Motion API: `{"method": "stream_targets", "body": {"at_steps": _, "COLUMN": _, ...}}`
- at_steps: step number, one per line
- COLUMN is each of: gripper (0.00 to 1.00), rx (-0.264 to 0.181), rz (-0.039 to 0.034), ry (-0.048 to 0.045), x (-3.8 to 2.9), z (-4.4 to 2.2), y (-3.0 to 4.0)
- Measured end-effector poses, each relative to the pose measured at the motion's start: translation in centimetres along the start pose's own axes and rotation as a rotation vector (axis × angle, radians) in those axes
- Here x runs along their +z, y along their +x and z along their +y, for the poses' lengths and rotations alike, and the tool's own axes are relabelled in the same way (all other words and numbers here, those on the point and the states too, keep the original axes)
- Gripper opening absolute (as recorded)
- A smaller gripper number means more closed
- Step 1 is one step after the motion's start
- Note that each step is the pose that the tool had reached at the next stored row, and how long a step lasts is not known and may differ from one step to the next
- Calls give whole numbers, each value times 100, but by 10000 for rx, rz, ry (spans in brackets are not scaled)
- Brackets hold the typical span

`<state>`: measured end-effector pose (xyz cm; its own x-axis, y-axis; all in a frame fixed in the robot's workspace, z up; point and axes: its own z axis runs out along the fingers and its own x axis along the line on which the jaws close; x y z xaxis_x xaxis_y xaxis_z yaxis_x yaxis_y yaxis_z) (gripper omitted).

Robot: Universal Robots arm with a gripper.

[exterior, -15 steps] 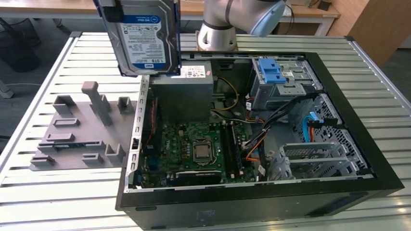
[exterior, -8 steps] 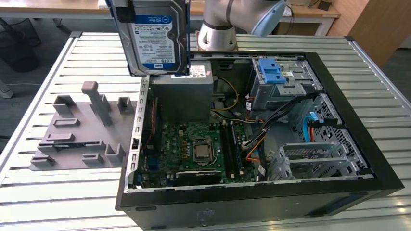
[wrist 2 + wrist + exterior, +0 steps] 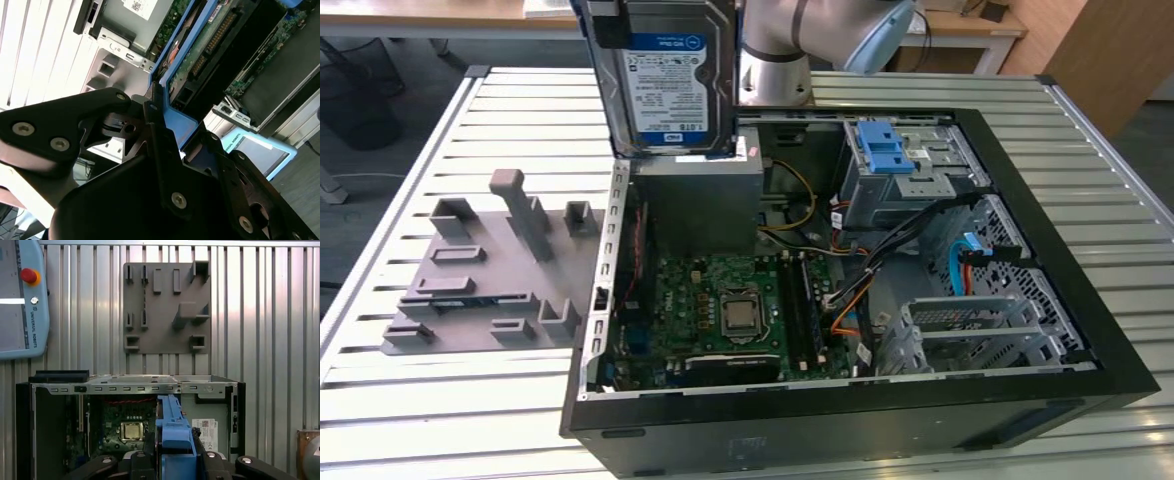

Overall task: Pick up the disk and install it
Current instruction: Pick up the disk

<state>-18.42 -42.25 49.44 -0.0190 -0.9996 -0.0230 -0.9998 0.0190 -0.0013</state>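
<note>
A: What's nearest us?
B: The open computer case (image 3: 854, 420), lying on its side on the slatted surface (image 3: 440, 420), motherboard (image 3: 720, 300) bare inside
A: And beyond that?
B: The grey power supply (image 3: 700, 200), and on the exterior view's right the drive cage (image 3: 921, 185) with its blue latch (image 3: 887, 150)
A: Where's the disk?
B: Up in the air. The disk (image 3: 664, 80) stands on edge over the power-supply corner, label facing us, the jaws closed on its blue carrier frame (image 3: 172, 435); the robot arm (image 3: 781, 50) rises behind
A: Which step, then?
B: Picked up, not installed, I'd say. It hangs well apart from the cage, so seating it would call for squaring the frame to the bay and a slow, straight slide
</note>
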Motion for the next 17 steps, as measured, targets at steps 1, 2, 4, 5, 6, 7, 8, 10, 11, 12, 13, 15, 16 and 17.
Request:
{"method": "stream_targets", "body": {"at_steps": 1, "gripper": 36, "rx": 2, "rz": 1, "ry": 0, "x": 0, "z": -25, "y": -1}}
{"method": "stream_targets", "body": {"at_steps": 2, "gripper": 36, "rx": 4, "rz": 1, "ry": 0, "x": 1, "z": -51, "y": -1}}
{"method": "stream_targets", "body": {"at_steps": 4, "gripper": 36, "rx": 9, "rz": 0, "ry": 1, "x": 2, "z": -98, "y": -2}}
{"method": "stream_targets", "body": {"at_steps": 5, "gripper": 36, "rx": 13, "rz": 1, "ry": 0, "x": 2, "z": -119, "y": -2}}
{"method": "stream_targets", "body": {"at_steps": 6, "gripper": 36, "rx": 19, "rz": 1, "ry": 0, "x": 2, "z": -138, "y": -2}}
{"method": "stream_targets", "body": {"at_steps": 7, "gripper": 36, "rx": 30, "rz": 1, "ry": 1, "x": 3, "z": -156, "y": -3}}
{"method": "stream_targets", "body": {"at_steps": 8, "gripper": 36, "rx": 45, "rz": 1, "ry": 1, "x": 3, "z": -168, "y": -3}}
{"method": "stream_targets", "body": {"at_steps": 10, "gripper": 36, "rx": 94, "rz": 1, "ry": 2, "x": 3, "z": -187, "y": -3}}
{"method": "stream_targets", "body": {"at_steps": 11, "gripper": 36, "rx": 114, "rz": 0, "ry": 3, "x": 4, "z": -197, "y": -4}}
{"method": "stream_targets", "body": {"at_steps": 12, "gripper": 36, "rx": 126, "rz": 1, "ry": 2, "x": 4, "z": -210, "y": -4}}
{"method": "stream_targets", "body": {"at_steps": 13, "gripper": 36, "rx": 136, "rz": 1, "ry": 2, "x": 4, "z": -224, "y": -4}}
{"method": "stream_targets", "body": {"at_steps": 15, "gripper": 36, "rx": 153, "rz": 1, "ry": 1, "x": 5, "z": -253, "y": -4}}
{"method": "stream_targets", "body": {"at_steps": 16, "gripper": 36, "rx": 161, "rz": 1, "ry": 0, "x": 5, "z": -270, "y": -5}}
{"method": "stream_targets", "body": {"at_steps": 17, "gripper": 36, "rx": 170, "rz": 1, "ry": 0, "x": 6, "z": -286, "y": -5}}
